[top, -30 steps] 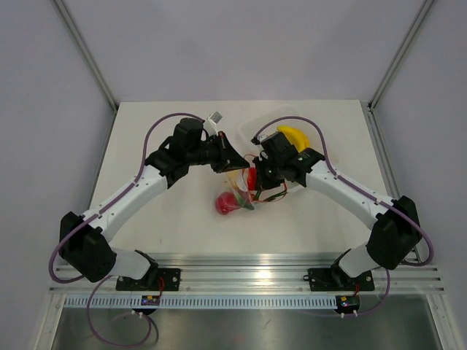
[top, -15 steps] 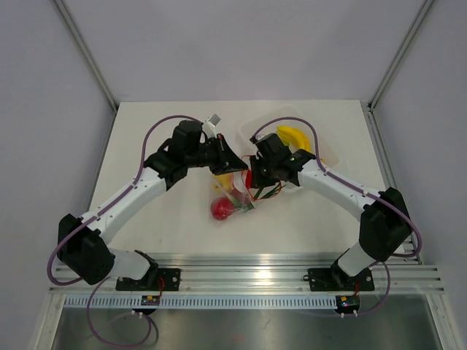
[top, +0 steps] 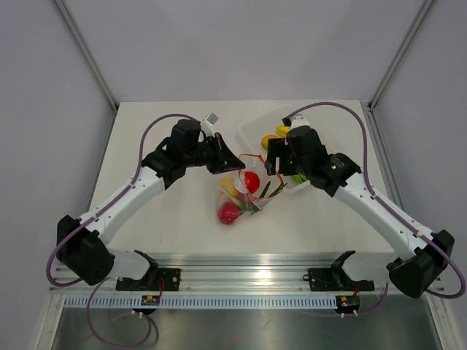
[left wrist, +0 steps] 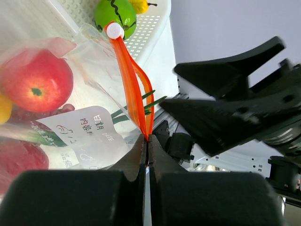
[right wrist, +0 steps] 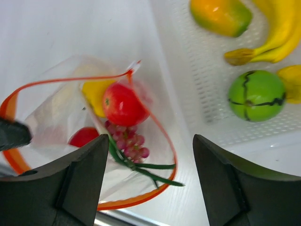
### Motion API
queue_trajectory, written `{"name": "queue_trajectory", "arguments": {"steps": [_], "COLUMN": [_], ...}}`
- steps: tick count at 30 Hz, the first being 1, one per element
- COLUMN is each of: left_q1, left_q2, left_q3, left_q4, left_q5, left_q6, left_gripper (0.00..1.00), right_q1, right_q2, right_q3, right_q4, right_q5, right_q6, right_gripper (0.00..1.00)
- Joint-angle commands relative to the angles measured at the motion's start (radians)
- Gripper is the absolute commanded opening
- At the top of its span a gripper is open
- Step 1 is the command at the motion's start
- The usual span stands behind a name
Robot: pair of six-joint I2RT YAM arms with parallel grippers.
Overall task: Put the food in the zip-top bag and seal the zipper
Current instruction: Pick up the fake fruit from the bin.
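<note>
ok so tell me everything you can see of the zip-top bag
The zip-top bag is small, crinkly clear plastic with a printed white label and an orange-red zipper along its mouth, which gapes in a wide loop. It sits on the table beside the white tray, one end of the zipper pinched in the shut left tool. Inside: two red fruits, a yellow piece, purple berries and green stalks.

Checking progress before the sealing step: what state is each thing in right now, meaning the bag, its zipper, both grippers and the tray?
zip-top bag: mouth open, red fruit and green stalks inside.
zipper: unsealed, spread in a loop, pinched at one end.
left gripper: shut on the zipper.
right gripper: open, holding nothing.
tray: holds mango, banana, green round fruit.
</note>
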Motion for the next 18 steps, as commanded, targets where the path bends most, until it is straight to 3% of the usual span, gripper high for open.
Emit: {"name": "queue_trajectory", "arguments": {"steps": [1, 7, 11, 18], "left_q1": [0.009, 0.019, 0.026, 0.027], "left_q2": [-0.007, -0.002, 0.001, 0.015], "left_q3": [0.064, 0.081, 0.083, 0.077], "left_q4": [0.039, 0.023, 0.019, 0.032], "left_q5": [-0.007, -0.004, 0.004, 0.030], "left_q6": [0.016, 0.025, 0.031, 0.028], "left_gripper": [0.00, 0.00, 0.00, 0.00], "right_q1": [-0.088, -0.264, -0.381, -0.409], "right_q2": [-0.022, 0.081, 0.171, 0.320], "right_q3": [0.046, 0.039, -0.001, 0.020], "right_q4": [-0.015, -0.006, 0.057, 0.085], "right_q5": [0.117, 0.163, 0.154, 0.266], "right_q6": [-0.025, -0.061, -0.064, -0.099], "right_gripper": [0.80, 0.79, 0.72, 0.70]}}
